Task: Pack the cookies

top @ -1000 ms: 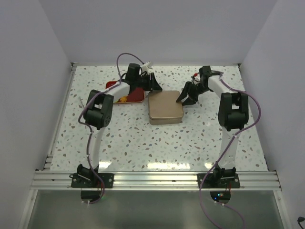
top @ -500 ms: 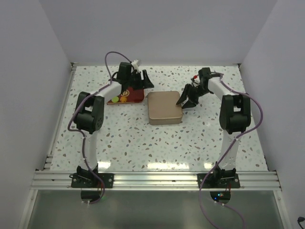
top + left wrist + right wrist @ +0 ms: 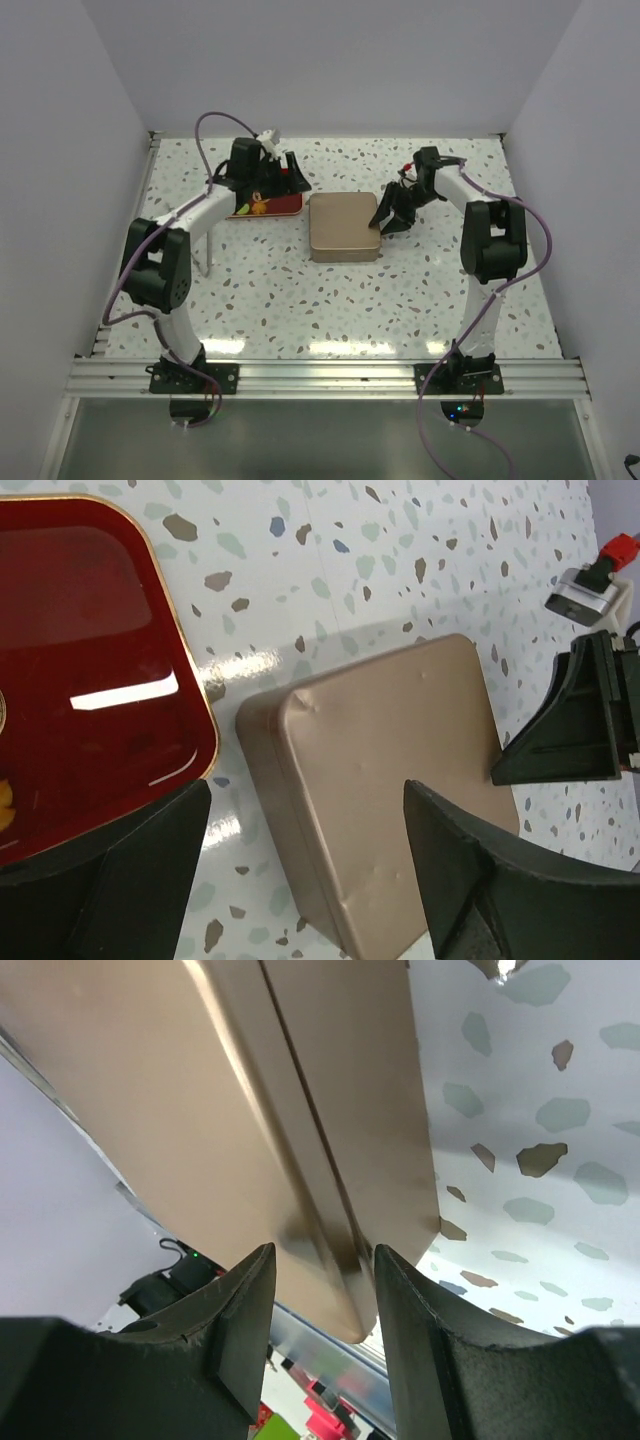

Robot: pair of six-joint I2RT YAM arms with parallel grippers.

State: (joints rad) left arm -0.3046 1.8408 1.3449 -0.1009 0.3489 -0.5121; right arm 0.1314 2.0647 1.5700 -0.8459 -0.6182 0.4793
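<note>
A closed tan tin (image 3: 345, 232) sits mid-table. Left of it is a dark red tray (image 3: 287, 206) with a few orange and yellow cookies (image 3: 257, 206) on it. My left gripper (image 3: 292, 180) hovers over the tray's right end. Its jaws stand wide open and empty, framing the tin (image 3: 400, 750) and the tray's edge (image 3: 195, 730). My right gripper (image 3: 390, 214) is at the tin's right edge. In the right wrist view that gripper (image 3: 322, 1255) has the tin's corner (image 3: 340, 1190) between its fingers and is part open.
White walls stand along the table's left, back and right sides. An aluminium rail (image 3: 320, 375) with both arm bases runs along the near edge. Speckled tabletop (image 3: 330, 300) lies between the tin and the rail.
My left arm swung left, away from the tin toward the tray, and its jaws opened wide. The right gripper stayed at the tin's right edge.
</note>
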